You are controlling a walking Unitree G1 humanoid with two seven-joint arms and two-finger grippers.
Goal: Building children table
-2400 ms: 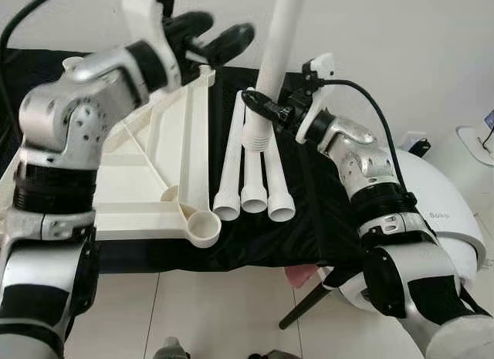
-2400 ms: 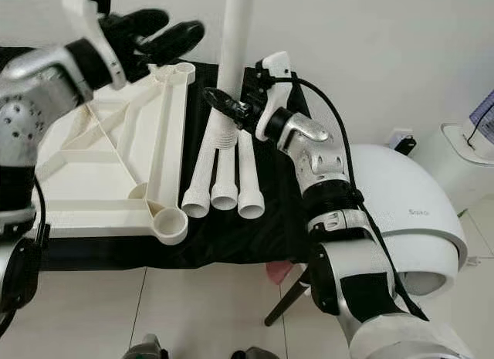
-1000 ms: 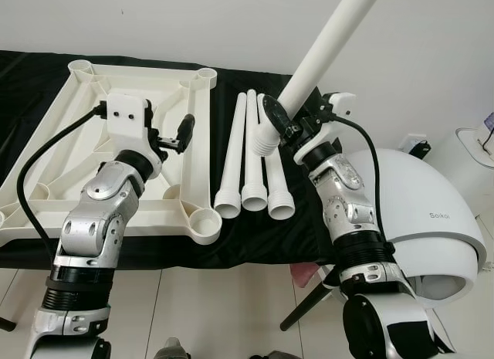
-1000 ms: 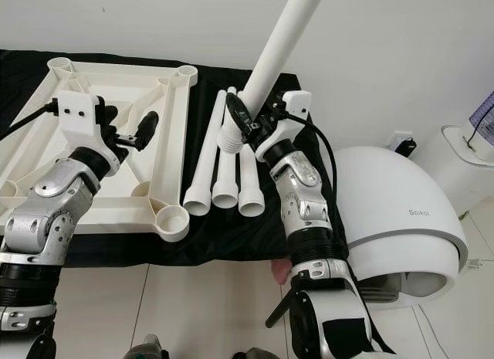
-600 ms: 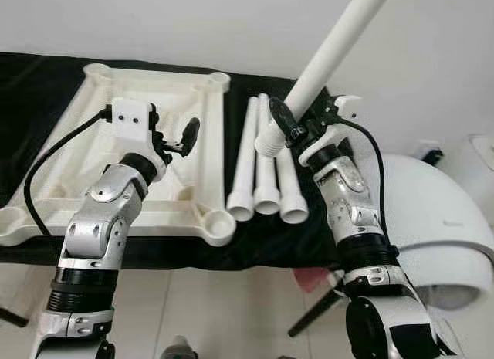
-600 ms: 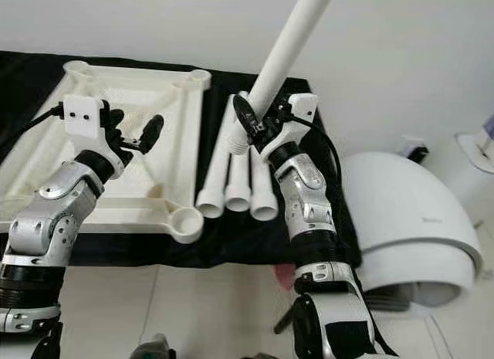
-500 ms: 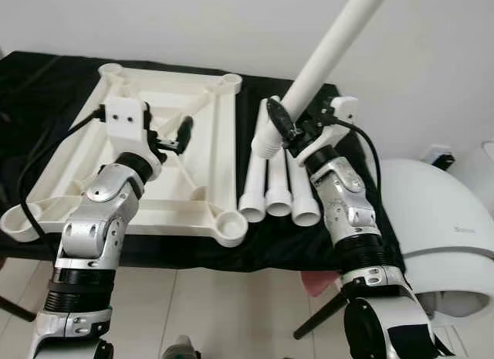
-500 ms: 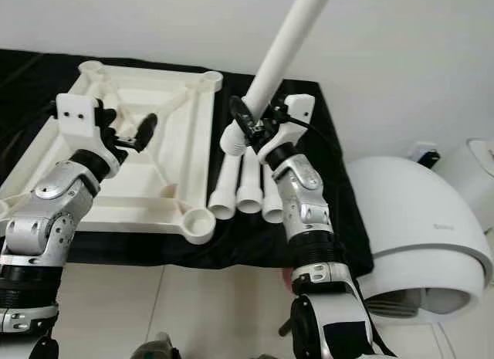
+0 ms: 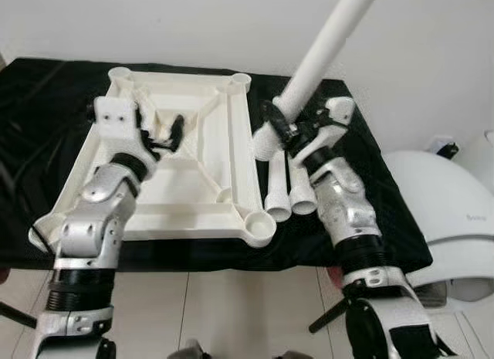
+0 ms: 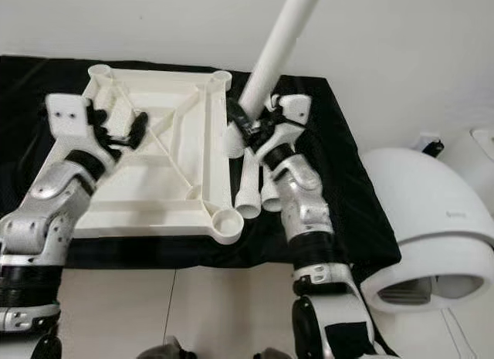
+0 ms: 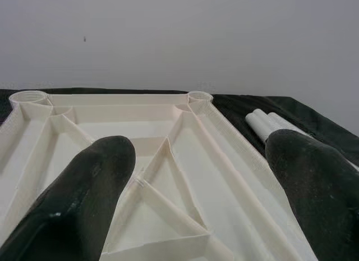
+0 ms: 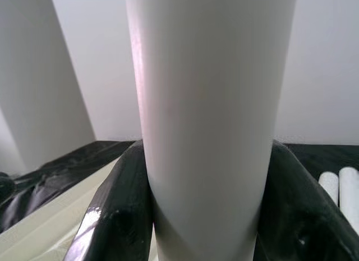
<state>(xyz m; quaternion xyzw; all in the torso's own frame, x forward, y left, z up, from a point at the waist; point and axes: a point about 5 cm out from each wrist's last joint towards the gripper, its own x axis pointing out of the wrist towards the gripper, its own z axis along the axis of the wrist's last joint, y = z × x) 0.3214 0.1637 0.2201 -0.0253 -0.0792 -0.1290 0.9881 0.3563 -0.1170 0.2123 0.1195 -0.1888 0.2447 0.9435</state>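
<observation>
Nearest, I see two spare legs (image 9: 289, 191) lying on the black-draped bench (image 9: 370, 181), just at 3 o'clock of the upturned white tabletop frame (image 9: 193, 174). My right gripper (image 9: 284, 133) has its fingers (image 12: 115, 216) clamped round a leg (image 9: 320, 54), tilted up toward 1 o'clock, its ribbed end by the frame's edge. Farther left, my left gripper (image 9: 158, 131) hovers over the frame, fingers (image 11: 84, 199) spread wide, holding nothing.

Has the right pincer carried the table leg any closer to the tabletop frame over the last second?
Yes. The right pincer and its table leg now sit beside the tabletop frame edge, in front of the spare legs lying on the cloth.
</observation>
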